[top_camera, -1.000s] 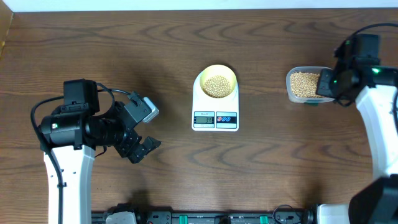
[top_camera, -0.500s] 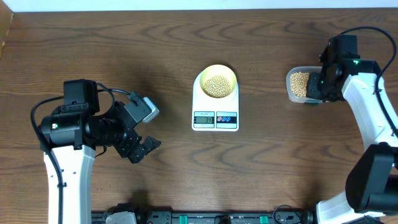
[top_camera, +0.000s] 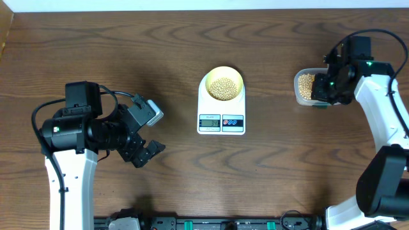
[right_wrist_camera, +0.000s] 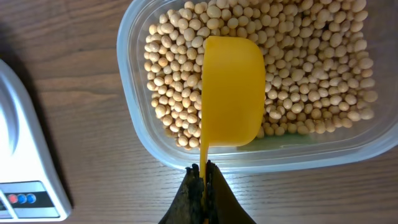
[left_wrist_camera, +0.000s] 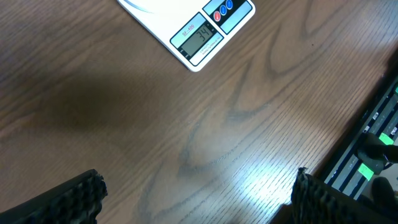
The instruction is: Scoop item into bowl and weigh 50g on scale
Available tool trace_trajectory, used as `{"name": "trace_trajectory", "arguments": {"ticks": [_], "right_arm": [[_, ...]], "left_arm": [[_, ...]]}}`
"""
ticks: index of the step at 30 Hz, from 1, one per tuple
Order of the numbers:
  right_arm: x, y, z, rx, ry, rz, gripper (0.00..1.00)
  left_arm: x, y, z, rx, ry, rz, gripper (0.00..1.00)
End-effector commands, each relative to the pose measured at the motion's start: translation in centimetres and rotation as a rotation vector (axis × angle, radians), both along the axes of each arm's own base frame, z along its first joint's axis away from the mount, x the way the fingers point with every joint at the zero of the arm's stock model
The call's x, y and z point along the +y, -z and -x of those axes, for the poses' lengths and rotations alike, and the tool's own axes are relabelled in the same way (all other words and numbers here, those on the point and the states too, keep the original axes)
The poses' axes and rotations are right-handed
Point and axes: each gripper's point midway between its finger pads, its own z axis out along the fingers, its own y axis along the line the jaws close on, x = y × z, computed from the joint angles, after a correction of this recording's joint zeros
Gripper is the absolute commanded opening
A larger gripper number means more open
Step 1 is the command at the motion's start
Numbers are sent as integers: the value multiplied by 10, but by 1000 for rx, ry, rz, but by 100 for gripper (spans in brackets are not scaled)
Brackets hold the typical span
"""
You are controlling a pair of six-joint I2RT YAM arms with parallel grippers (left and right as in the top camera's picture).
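My right pincer point(right_wrist_camera: 203, 180) has moved since a moment ago. It moved a little left and down and is still over the clear plastic tub point(right_wrist_camera: 134, 124). My left arm, the scale and the bowl have not moved.

My right pincer is squeezed tight on the thin handle of the bright yellow plastic scoop point(right_wrist_camera: 231, 93). The scoop's long way runs straight out from my pincer, over the tub's near wall. Its cup end is over the little round tan beans point(right_wrist_camera: 174, 81) in the tub. The cup hangs off to one side of the handle, smooth side up.

The flat white scale point(top_camera: 203, 105) is in the middle of the surface, with its small screen end toward the front edge. The small pale yellow bowl point(top_camera: 223, 68) sits on the back part, with more beans inside.

My left pincer point(left_wrist_camera: 199, 196) is wide open, holds nothing, and hangs near the left edge.
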Motion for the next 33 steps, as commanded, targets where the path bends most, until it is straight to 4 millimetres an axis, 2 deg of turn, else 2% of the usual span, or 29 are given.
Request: {"name": "trace_trajectory", "arguments": {"ticks": [1,5,11,25,33], "right_arm": [[7,-8,-7,-28,-11,-113,1],[2,-14,-8,-44,16,-207,1],[-17,-17,-1,-35,82,-283,1],[-52,-43,7,-132,166,-542,1],[-35,-64,3,-193,108,-681,1]], "left_arm": [[1,3,1,-2,16,-7,98],[1,3,1,-2,15,-7,98],[1,3,1,-2,15,-7,98],[1,3,1,-2,16,-7,98],[1,3,1,-2,16,-7,98]]}}
